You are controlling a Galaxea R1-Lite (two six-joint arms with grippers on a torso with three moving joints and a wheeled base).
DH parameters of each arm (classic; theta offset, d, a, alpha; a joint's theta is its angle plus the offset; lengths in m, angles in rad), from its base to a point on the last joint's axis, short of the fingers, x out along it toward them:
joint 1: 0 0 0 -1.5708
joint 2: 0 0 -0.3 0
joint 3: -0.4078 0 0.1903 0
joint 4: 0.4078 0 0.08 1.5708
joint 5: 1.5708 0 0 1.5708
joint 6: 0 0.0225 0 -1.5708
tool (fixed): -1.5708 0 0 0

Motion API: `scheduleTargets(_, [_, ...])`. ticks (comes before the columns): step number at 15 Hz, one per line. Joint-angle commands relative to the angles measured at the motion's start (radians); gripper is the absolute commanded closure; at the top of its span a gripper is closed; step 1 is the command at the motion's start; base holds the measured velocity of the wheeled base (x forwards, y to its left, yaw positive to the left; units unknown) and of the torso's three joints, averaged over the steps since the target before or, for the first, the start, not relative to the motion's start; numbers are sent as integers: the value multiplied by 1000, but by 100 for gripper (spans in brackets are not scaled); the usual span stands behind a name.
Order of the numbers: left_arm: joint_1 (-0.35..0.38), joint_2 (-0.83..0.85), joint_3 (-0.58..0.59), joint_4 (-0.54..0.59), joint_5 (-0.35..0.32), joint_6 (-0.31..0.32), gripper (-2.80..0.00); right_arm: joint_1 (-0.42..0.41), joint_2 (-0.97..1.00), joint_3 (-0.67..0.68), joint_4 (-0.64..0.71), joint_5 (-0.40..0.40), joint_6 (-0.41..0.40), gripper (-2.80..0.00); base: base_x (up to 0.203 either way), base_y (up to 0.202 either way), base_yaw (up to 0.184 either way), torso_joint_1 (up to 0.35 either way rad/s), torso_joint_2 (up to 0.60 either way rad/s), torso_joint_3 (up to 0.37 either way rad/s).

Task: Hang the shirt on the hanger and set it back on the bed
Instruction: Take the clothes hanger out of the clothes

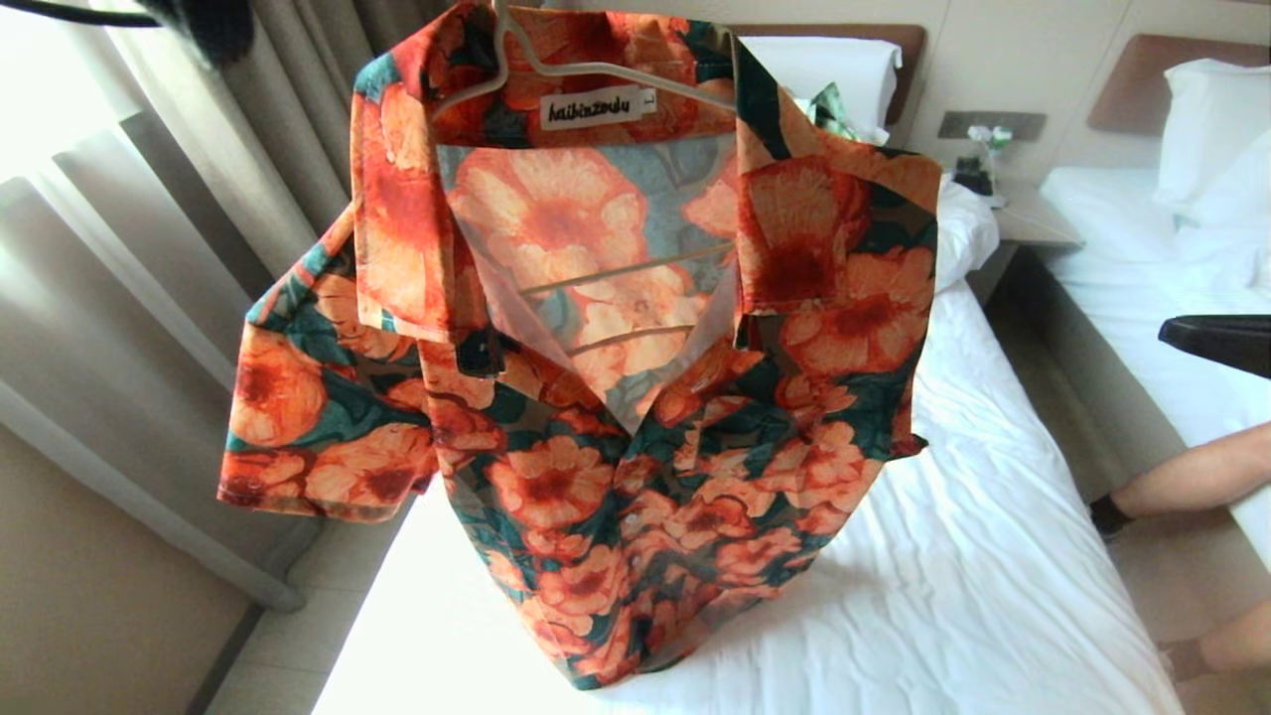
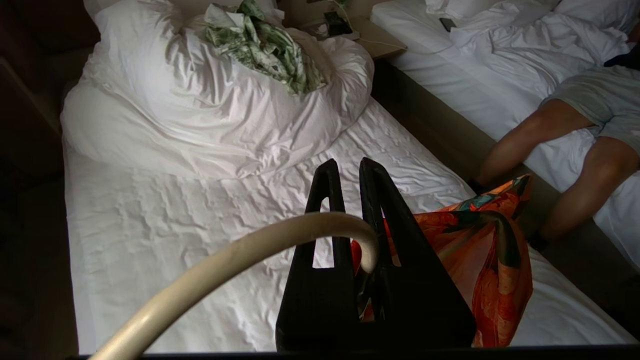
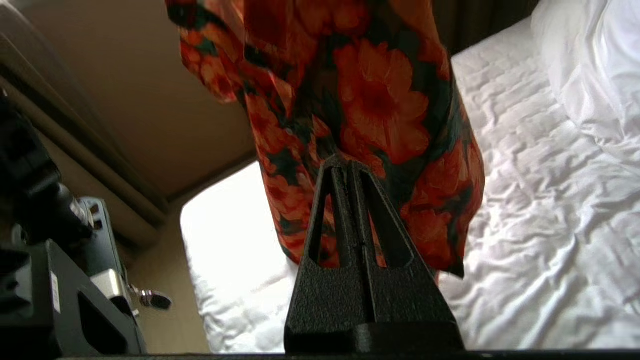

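A hotel room with beige curtains (image 1: 179, 248) along the robot's left is framing the bed (image 1: 993, 556), whose wrinkled white sheet is stretching away toward a bulky white duvet (image 2: 200, 115) and a pillow (image 1: 824, 74) against the brown headboard (image 1: 909, 50). A green-and-white leaf-patterned garment (image 2: 260, 50) is lying crumpled on top of the duvet. The shirt (image 1: 596, 397) is hanging in the air in front of the head camera, above the near end of the bed, its collar spread open and its white neck label (image 1: 596, 109) facing the camera. It is sitting on the hanger (image 1: 586, 70), whose cream-white wire is showing inside the collar and whose lower bars are showing faintly through the thin back panel. The left claw (image 2: 350, 170) is pinching the hanger's curved hook between nearly closed fingers, holding it up over the bed with the shirt's fabric bunched just below. The right claw (image 3: 345, 162) is standing pressed shut with its tips off to the right of the shirt, clear of the fabric. Between this bed and a second white bed (image 1: 1122, 258) on the right, a nightstand (image 1: 1033, 218) is carrying small items, and a person's bare legs (image 1: 1192, 477) are reaching down from the second bed.
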Motion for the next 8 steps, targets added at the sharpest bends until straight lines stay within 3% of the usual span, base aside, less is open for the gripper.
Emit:
scheduleTargets(1, [4, 5, 0, 0, 2, 1, 0, 11, 33, 23, -137, 2, 97, 0, 0, 0, 0, 0, 0, 0])
scheduleTargets(5, [26, 14, 0, -31, 2, 1, 0, 27, 83, 16, -255, -46, 219, 0, 0, 0, 0, 0, 0, 0])
scheduleTargets(8, [33, 23, -1, -32, 0, 22, 0, 29, 78, 15, -260, -45, 254, 0, 0, 0, 0, 0, 0, 0])
